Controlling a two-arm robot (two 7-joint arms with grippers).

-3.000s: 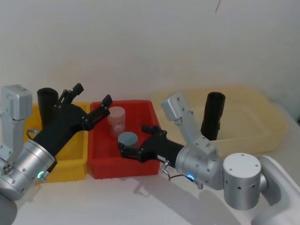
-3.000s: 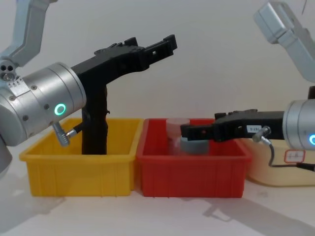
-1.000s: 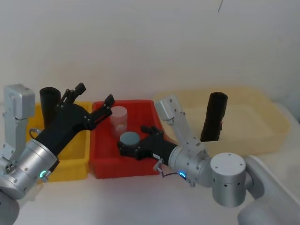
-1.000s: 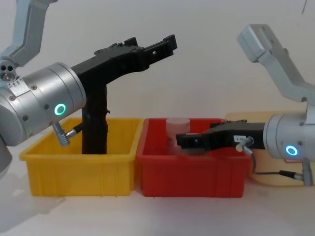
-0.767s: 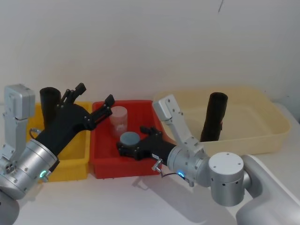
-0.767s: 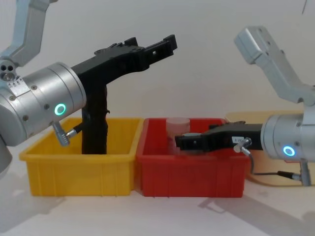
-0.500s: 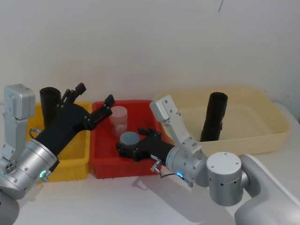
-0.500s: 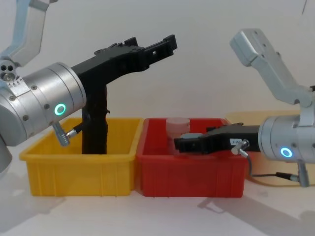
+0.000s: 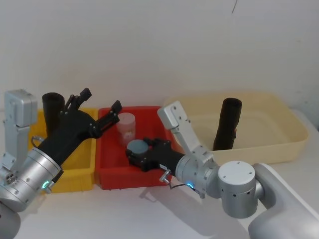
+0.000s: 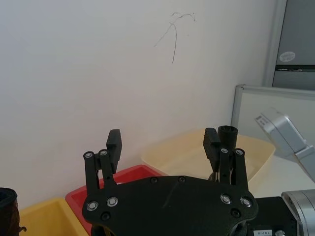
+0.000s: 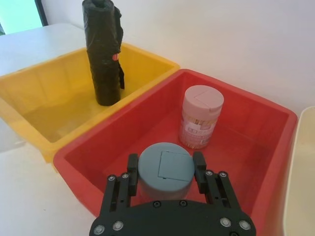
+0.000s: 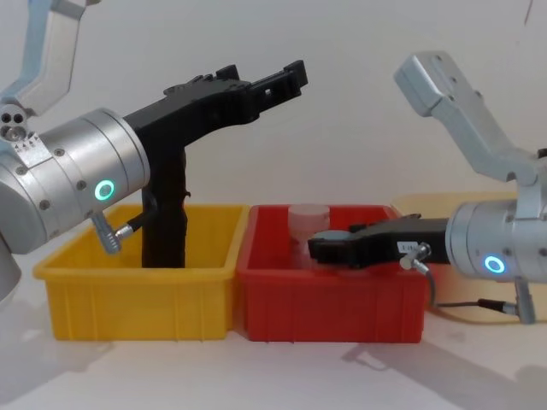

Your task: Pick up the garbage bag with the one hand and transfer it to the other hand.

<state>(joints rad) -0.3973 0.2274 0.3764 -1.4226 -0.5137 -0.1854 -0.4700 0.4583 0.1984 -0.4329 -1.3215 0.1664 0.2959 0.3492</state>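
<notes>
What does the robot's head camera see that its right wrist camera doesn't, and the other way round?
Head, not wrist: a second black roll in the cream tub, and the open left gripper. Wrist, not head: the flap outline on the blue-lidded jar, the label on the pink jar. Both: the garbage bag upright in the yellow bin, the red bin, and the right gripper, jaws either side of the blue-lidded jar.

Both arms are thick silver cylinders with small dark screws and a glowing ring light near the wrist. The left gripper (image 12: 256, 85) and right gripper (image 12: 329, 249) are matte black with long fingers (image 10: 114, 145), silver pivot screws and a thin grey cable.
</notes>
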